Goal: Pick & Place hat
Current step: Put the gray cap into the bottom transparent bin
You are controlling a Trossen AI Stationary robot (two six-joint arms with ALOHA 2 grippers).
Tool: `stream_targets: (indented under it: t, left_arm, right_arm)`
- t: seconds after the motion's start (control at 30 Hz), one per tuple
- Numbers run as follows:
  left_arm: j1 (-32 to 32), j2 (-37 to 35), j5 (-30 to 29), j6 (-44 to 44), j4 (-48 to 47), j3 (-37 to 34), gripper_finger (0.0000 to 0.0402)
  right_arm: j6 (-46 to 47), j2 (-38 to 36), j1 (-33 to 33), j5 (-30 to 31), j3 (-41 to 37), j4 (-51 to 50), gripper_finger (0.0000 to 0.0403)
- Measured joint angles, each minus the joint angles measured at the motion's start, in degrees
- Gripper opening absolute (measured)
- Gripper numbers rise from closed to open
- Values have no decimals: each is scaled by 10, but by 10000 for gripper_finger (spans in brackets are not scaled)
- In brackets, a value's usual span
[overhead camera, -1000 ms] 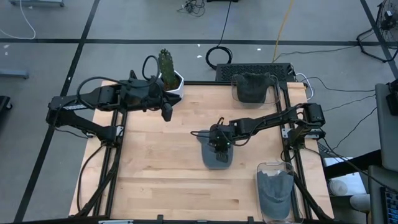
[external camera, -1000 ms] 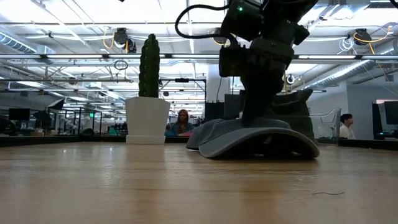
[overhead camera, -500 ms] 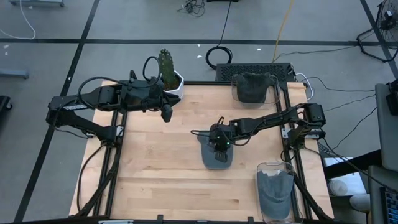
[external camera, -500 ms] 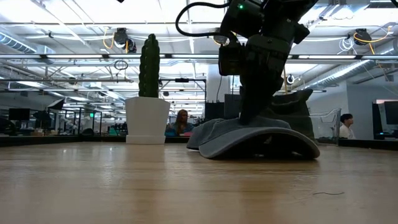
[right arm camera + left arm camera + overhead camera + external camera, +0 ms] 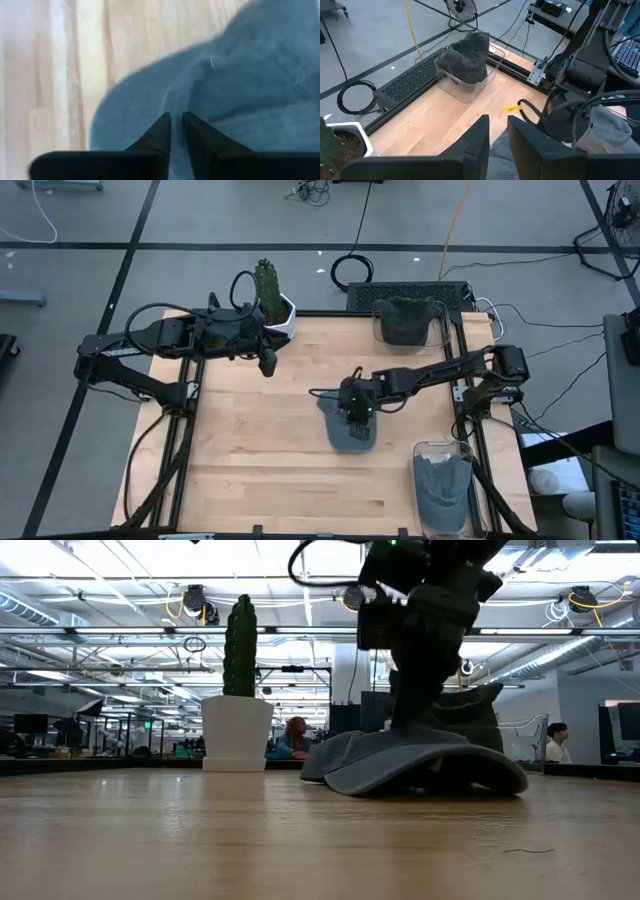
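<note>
Jaws of my right gripper (image 5: 352, 414) stand nearly together, tips pressed down into the grey fabric of the hat (image 5: 350, 430); from the right wrist view they look pinched on a fold of the crown, and I read that as a grip on cloth, though the pinch itself sits under the tips where I cannot see it. Directly below those jaws lies the table (image 5: 250, 450), and the hat's brim (image 5: 470, 772) rests on it on the side I can see from the low view, so I judge the pick as begun but the lift not made.

Beyond the jaws toward the far edge of the table stands a clear bin (image 5: 405, 325) with a dark hat bundled in it, and on the near side, off the right corner, a second clear bin (image 5: 443, 495) with a grey hat inside. One of these is probably the drop point; I cannot tell which. Carry and release are all left to do.

My left gripper (image 5: 268, 363) waits well apart from the hat, near the potted cactus (image 5: 268, 288), its jaws narrow with nothing between them.
</note>
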Motion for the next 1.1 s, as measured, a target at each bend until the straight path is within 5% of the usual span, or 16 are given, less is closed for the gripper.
stream_targets:
  t: [0.43, 0.8, 1.1]
  left_arm:
    - [1, 0, -12, -43, 32, 0, 76]
    - [-4, 5, -57, -194, 53, 1, 76]
    - [-17, 37, -52, -178, 52, 1, 76]
  right_arm:
    - [-80, -11, 0, -13, -20, -5, 146]
    - [-62, -20, -4, -14, -89, 29, 107]
    - [-3, -37, -4, -11, -100, 81, 69]
